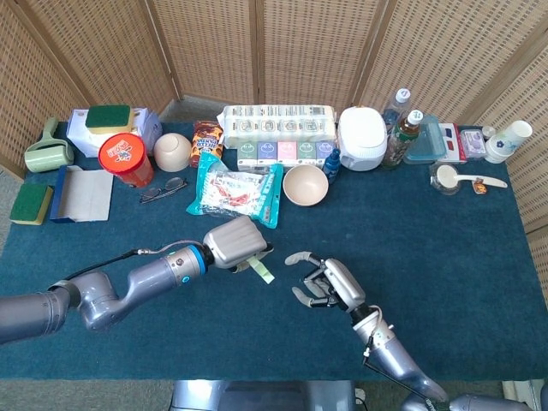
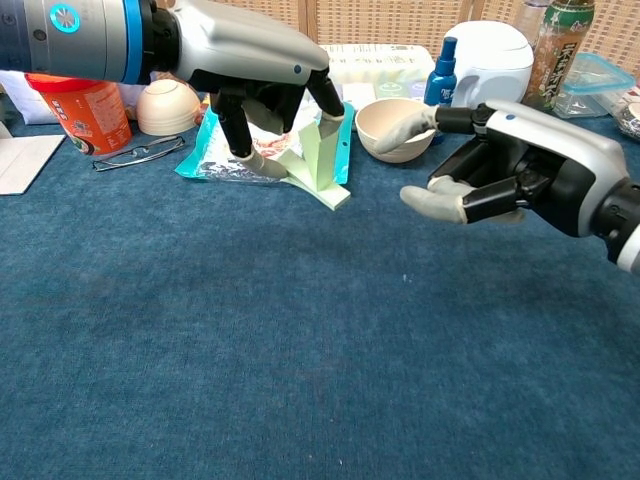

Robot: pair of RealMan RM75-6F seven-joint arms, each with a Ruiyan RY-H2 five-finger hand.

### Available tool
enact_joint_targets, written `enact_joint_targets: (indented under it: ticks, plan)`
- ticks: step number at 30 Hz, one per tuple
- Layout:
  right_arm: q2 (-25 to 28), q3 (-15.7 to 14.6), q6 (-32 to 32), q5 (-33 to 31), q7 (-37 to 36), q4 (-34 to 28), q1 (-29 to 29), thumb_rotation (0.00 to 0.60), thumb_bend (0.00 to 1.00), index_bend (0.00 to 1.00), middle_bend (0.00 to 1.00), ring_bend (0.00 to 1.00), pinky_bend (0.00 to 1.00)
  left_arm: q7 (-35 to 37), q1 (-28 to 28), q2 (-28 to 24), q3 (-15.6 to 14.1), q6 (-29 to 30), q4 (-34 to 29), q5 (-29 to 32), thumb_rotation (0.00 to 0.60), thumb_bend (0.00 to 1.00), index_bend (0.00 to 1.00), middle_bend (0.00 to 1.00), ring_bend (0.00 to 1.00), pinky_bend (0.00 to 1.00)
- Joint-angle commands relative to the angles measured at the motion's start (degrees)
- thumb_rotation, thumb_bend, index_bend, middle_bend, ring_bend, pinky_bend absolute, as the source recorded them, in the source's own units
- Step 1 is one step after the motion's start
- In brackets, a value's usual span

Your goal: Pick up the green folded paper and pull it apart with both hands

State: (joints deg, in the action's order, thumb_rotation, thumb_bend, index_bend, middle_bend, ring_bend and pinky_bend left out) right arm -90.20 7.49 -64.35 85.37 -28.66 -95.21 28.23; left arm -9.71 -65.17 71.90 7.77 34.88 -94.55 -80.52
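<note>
1. Paper: the pale green folded paper strip (image 2: 322, 165) is off the blue cloth-covered surface (image 2: 300, 340), pinched by the left robot hand (image 2: 262, 75); in the head view the strip (image 1: 261, 271) sticks out to the right of that hand (image 1: 233, 242), near the middle of the surface (image 1: 479, 248).
2. Left robot hand: grasping the paper, with one pale grey fingertip (image 2: 330, 103) on the strip's upper end and another (image 2: 243, 152) at its lower left fold. The lower end of the strip hangs well clear of the cloth.
3. Right robot hand (image 2: 500, 165): released, holding nothing, fingers spread and pointing left toward the paper. Its pale fingertips (image 2: 420, 200) are near the strip but apart from it. The head view shows the same hand (image 1: 324, 281) just right of the paper with a clear gap.
4. Behind the paper lies a light blue plastic snack packet (image 2: 205, 150), flat on the surface, and to its right stands a cream round bowl (image 2: 392, 128).
5. Far left of the surface: a red cylindrical tub (image 1: 125, 160), a beige upturned bowl (image 1: 172, 151) and a pair of dark-framed spectacles (image 1: 163, 188).
6. Far edge: a long white pack of small cartons (image 1: 277, 128), a white rice cooker (image 1: 362, 138) and a small blue bottle (image 2: 441, 72) beside it.
</note>
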Motion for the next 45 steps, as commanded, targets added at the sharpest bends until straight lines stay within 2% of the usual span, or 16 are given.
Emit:
enact_joint_targets:
  ticks: [1,17,45]
  plan:
    - [-0.2,0.1,0.3,-0.3,0.3,-0.1,0.3,0.600,0.39,0.32,1.00,1.00,1.00,0.1,0.0,0.0,-0.1,0.1,0.0,0.0,0.600,0.39,0.65,1.00,1.00,1.00]
    - [-0.9,0.9,1.3,-1.3,2.0,-1.7,2.0,0.600,0.39,0.32,1.00,1.00,1.00,-0.1,-0.7,1.2,-0.2,0.2,0.7,0.8,0.600,0.39,0.65,1.00,1.00,1.00]
    - [-0.6,0.7,1.7,-1.9,3.0,-3.1,3.1,0.600,0.39,0.32,1.00,1.00,1.00,0.5,-0.9,1.4,-0.7,0.9,0.5,1.0,0.600,0.39,0.65,1.00,1.00,1.00]
